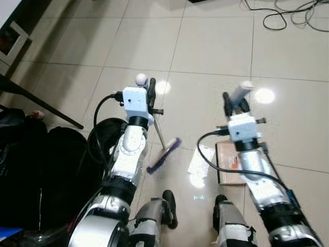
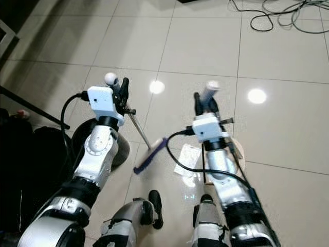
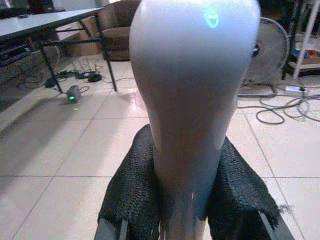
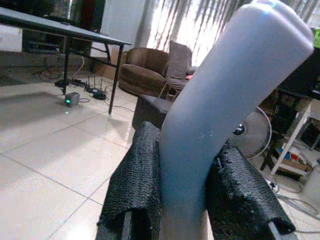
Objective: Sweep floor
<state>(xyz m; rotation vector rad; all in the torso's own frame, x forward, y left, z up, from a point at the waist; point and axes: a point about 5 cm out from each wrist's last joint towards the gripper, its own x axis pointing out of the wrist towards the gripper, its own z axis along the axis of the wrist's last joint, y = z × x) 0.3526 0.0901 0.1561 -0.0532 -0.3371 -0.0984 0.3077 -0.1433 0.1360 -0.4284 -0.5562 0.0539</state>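
A broom with a thin metal shaft (image 1: 159, 131) slants down to its purple brush head (image 1: 164, 155) on the tiled floor. My left gripper (image 1: 147, 88) is shut on its pale rounded handle top (image 3: 192, 100), and black fingers (image 3: 135, 185) press both sides. My right gripper (image 1: 234, 102) is shut on a second pale handle (image 4: 220, 100), which leads down to a brown dustpan (image 1: 230, 163) lying flat by my right leg. A white scrap of paper (image 1: 200, 160) lies between the brush head and the dustpan.
Black bags (image 1: 41, 170) and a slanted black table leg (image 1: 41, 105) crowd the left. Loose cables (image 1: 288, 13) lie far ahead on the right. A fan (image 3: 267, 57), a brown sofa (image 4: 145, 75) and a dark table (image 4: 60, 30) stand across the room.
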